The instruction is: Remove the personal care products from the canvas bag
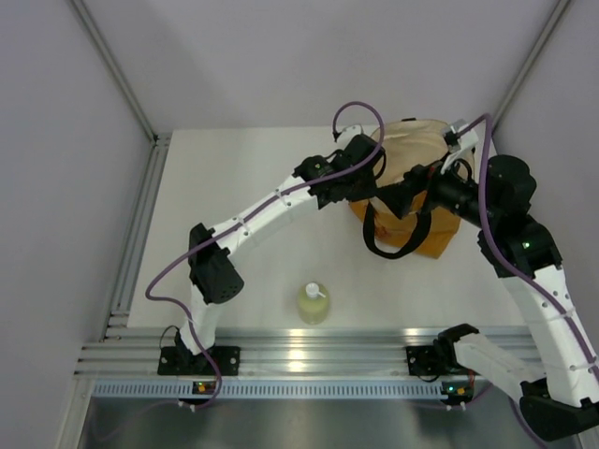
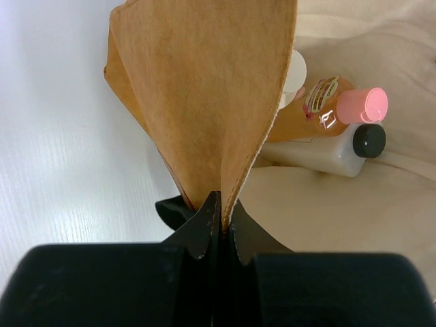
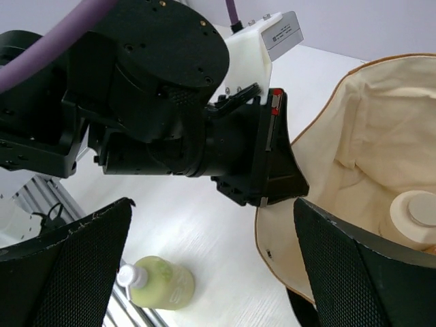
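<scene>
The canvas bag (image 1: 436, 234) lies on the table at the back right, its cream lining (image 3: 381, 122) showing. My left gripper (image 1: 373, 187) is shut on the bag's rim (image 2: 204, 102) and holds it up. Inside lie the orange bottle with pink cap (image 2: 327, 109), the white square black-capped bottle (image 2: 327, 153) and the cream round jar (image 3: 415, 214), its edge just visible in the left wrist view (image 2: 295, 75). My right gripper (image 1: 408, 194) is open and empty, hovering by the bag's mouth. The yellow-green pump bottle (image 1: 313, 303) stands on the table near the front edge, also in the right wrist view (image 3: 160, 283).
The bag's black strap handles (image 1: 393, 238) hang over its near side. An aluminium rail (image 1: 299, 360) runs along the table's front edge, another (image 1: 140, 224) along the left. Grey walls close in the back and sides.
</scene>
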Controlling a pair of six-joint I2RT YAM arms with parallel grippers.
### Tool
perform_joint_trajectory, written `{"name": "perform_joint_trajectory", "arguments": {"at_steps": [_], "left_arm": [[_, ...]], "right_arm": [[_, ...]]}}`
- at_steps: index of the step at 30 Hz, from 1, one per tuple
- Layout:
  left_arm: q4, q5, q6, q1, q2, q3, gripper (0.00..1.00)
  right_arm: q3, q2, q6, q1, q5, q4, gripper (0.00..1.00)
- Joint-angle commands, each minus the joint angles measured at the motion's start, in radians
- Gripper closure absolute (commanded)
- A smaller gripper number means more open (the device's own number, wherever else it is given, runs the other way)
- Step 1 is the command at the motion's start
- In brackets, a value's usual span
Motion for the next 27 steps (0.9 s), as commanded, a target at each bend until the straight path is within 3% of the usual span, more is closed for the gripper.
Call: {"name": "perform_joint_trajectory", "arguments": {"at_steps": [1,2,6,9,14,21,27], "left_arm": [[0.051,0.003,0.006,0.008,0.004,0.049,1.0],[0.053,-0.002,0.006,0.009,0.004,0.05,1.0],[0.051,-0.015,-0.006,0.009,-0.018,0.047,1.0],[0.051,-0.006,-0.029,0.008,-0.027,0.037,1.0],[0.054,0.011,-0.063,0.005,-0.024,0.027,1.0],[0.06,0.017,-0.084,-0.006,-0.028,-0.005,1.0],[0.06,-0.026,-0.089,-0.043,-0.053,-0.06,1.0]], "right_arm": [[0.041,-0.013,0.001,-0.023,-0.032,-0.015,0.01],[0.029,-0.018,-0.002,-0.036,0.003,-0.021,0.01],[-0.055,-0.044,-0.022,-0.046,0.381,-0.064,0.1],[-0.135,-0.064,-0.013,-0.049,0.486,-0.062,0.13],[-0.21,-0.035,0.019,-0.05,0.577,-0.062,0.18],[-0.313,0.011,0.026,-0.052,0.585,-0.062,0.29],[-0.266,0.086,0.024,-0.052,0.602,-0.108,0.31]]}}
